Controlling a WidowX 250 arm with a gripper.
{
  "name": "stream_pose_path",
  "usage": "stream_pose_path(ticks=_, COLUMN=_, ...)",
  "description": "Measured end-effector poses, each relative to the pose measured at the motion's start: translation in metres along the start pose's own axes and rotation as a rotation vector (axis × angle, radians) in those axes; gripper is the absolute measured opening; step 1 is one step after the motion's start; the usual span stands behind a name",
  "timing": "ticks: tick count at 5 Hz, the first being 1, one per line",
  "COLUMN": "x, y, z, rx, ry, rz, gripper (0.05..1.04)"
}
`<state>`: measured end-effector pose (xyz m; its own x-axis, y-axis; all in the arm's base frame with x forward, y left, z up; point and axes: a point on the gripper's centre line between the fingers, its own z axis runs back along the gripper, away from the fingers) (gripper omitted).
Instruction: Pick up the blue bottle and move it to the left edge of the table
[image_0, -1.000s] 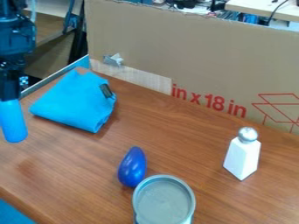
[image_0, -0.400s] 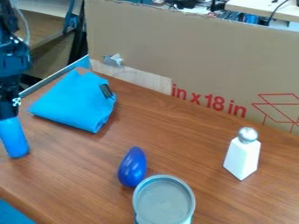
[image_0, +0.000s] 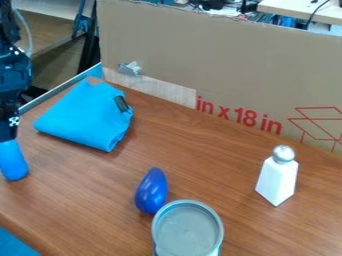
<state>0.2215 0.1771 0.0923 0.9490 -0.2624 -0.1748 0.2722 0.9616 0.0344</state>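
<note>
Black two-finger gripper (image_0: 9, 136) at L edge of view, pointing down; arm comes in from upper L. Smooth blue plastic-looking cylinder w/ rounded end (image_0: 13, 161) at gripper's lower end, roughly upright. Can't tell if gripper is open or closed, nor if cyl. touches the table.

Folded bright-blue cloth w/ small black tag (image_0: 83, 117): nearest item on brown wood-grain tabletop (image_0: 200, 150), just R of gripper. Glossy dark-blue teardrop-shaped object (image_0: 151, 192): lower ctr., narrow end toward back. Round grey-topped container (image_0: 188, 229): at bottom edge, just beside teardrop obj.; contact unclear. White tapered shaker w/ silver rounded cap (image_0: 276, 176): upright, R side, well apart from the rest. Brown cardboard panel w/ red print (image_0: 220, 60) stands along back.
</note>
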Motion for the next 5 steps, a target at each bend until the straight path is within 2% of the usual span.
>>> stream_pose_path(ticks=1, x=-0.002, y=-0.005, z=0.020, rx=-0.010, ry=-0.055, rz=-0.017, gripper=0.993)
stream_pose_path(ticks=2, x=-0.008, y=-0.009, z=0.060, rx=0.045, ry=-0.177, rz=-0.043, gripper=1.005)
stream_pose_path(ticks=3, x=0.007, y=-0.042, z=0.091, rx=0.088, ry=-0.252, rz=-0.186, gripper=1.001)
stream_pose_path(ticks=4, x=0.022, y=-0.093, z=0.093, rx=0.061, ry=-0.235, rz=-0.336, gripper=1.001)
stream_pose_path(ticks=5, x=0.033, y=-0.139, z=0.087, rx=0.024, ry=-0.187, rz=-0.363, gripper=1.001)
